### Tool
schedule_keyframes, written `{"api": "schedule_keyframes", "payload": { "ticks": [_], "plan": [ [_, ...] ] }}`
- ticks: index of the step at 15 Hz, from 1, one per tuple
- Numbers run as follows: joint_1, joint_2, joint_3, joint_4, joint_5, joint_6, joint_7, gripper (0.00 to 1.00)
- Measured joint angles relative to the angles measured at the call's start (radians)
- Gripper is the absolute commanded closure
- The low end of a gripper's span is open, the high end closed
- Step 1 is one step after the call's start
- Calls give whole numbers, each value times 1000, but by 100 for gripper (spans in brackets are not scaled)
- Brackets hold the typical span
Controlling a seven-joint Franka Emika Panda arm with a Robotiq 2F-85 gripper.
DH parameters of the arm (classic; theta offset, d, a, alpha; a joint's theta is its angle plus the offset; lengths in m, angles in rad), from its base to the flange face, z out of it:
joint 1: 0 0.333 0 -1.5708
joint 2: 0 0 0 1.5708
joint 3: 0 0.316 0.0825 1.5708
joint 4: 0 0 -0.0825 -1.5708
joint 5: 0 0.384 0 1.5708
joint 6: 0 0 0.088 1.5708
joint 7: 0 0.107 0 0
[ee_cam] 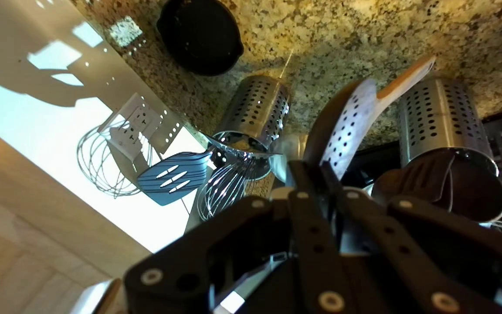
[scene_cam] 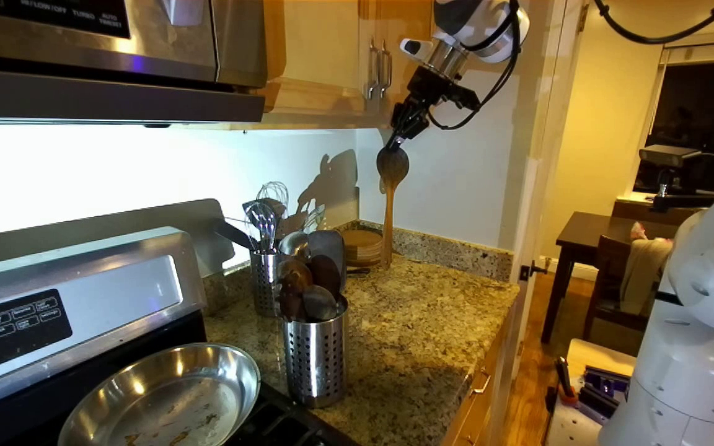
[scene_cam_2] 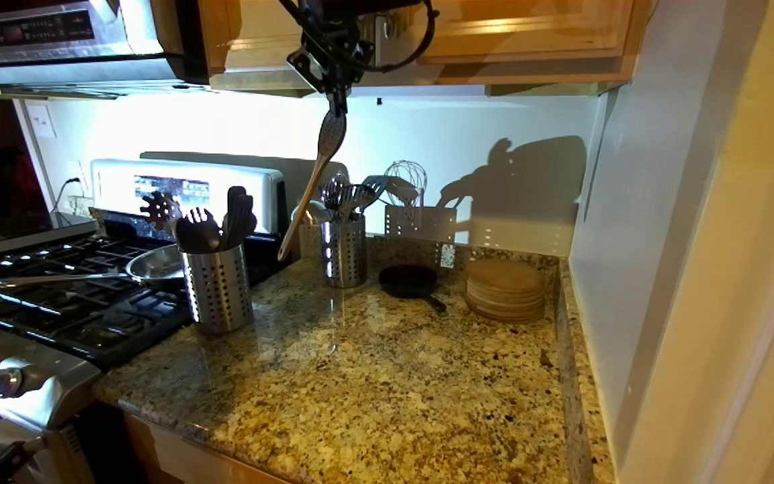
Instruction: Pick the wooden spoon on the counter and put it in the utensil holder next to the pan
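Note:
The wooden spoon (scene_cam: 389, 204) hangs in the air with its bowl up and its handle down, tilted in an exterior view (scene_cam_2: 313, 176). My gripper (scene_cam: 396, 144) is shut on its bowl, also in the other exterior picture (scene_cam_2: 337, 104). In the wrist view the fingers (ee_cam: 312, 168) pinch the bowl's edge; the dotted bowl and handle (ee_cam: 401, 83) point away. The utensil holder (scene_cam: 317, 356), perforated steel with dark brown utensils, stands on the granite counter (scene_cam_2: 394, 390) beside the pan (scene_cam: 242, 379). The holder also shows in the wrist view (ee_cam: 434, 113), right of the spoon.
A second perforated holder (scene_cam_2: 345, 254) with whisk, ladle and spatula stands near the back wall. A small black skillet (scene_cam_2: 408, 281) and a stack of round wooden boards (scene_cam_2: 504, 292) lie farther right. Cabinets (scene_cam_2: 521, 33) hang above the counter. The stove (scene_cam_2: 91, 306) adjoins it.

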Motion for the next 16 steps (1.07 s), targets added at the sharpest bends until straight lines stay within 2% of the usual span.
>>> {"api": "schedule_keyframes", "payload": {
  "ticks": [1,6,16],
  "plan": [
    [0,0,0,0,0,0,0,95],
    [10,-4,0,2,-1,0,0,95],
    [93,-99,24,52,-60,-15,0,95]
  ]
}}
